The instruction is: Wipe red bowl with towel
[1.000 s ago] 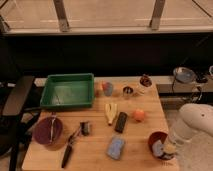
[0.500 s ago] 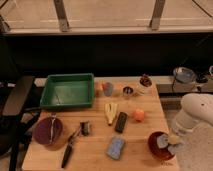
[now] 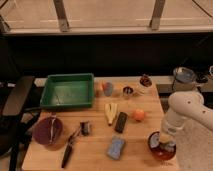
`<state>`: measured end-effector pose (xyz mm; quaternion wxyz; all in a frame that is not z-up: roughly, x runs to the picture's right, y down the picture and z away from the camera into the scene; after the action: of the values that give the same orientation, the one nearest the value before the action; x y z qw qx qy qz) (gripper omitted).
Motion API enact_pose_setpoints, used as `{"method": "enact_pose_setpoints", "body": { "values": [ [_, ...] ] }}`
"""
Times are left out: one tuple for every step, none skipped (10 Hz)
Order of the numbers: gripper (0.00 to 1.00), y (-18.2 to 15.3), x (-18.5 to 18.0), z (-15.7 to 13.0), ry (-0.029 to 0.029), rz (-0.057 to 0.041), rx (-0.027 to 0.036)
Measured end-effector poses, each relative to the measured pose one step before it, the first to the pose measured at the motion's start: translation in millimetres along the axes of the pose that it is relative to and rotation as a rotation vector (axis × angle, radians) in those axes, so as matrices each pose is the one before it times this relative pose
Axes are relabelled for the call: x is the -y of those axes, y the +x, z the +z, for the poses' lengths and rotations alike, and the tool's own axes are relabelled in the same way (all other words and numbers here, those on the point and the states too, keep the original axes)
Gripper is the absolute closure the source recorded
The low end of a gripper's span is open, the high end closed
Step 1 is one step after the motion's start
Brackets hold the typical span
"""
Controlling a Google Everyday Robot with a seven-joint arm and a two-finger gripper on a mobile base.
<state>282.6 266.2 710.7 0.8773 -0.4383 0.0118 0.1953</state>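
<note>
The white robot arm's gripper (image 3: 163,137) is lowered into the shallow red bowl (image 3: 161,156) at the front right corner of the light wooden table (image 3: 95,155), pressed against the pale crumpled towel (image 3: 159,144) inside it; whether it is clamped on the cloth I cannot tell. Over the last second the arm's bulky elbow has risen and swung left, in over the table edge, while the gripper has barely left the bowl. I judge this to be a wiping stroke under way, with the bowl staying put.
</note>
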Motion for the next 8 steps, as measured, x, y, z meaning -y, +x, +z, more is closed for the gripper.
{"method": "enact_pose_setpoints", "body": {
  "values": [
    [1.0,3.09,-9.85,3.98,-0.00844,0.00029,0.00099],
    [1.0,2.64,-5.58,1.66,-0.00504,0.00364,0.00022],
    [1.0,7.78,-7.93,0.83,-0.00464,0.01552,-0.00498],
    [1.0,6.73,-2.3,-0.43,-0.00093,0.01546,-0.00657],
    [1.0,6.53,0.89,-2.8,0.00254,0.01492,-0.00663],
    [1.0,11.31,3.67,-4.36,0.00537,0.02372,-0.0006],
    [1.0,9.55,6.56,-5.99,0.01054,0.02179,0.0022],
    [1.0,0.92,7.9,-5.03,0.00877,0.00513,-0.00013]
  ]
}}
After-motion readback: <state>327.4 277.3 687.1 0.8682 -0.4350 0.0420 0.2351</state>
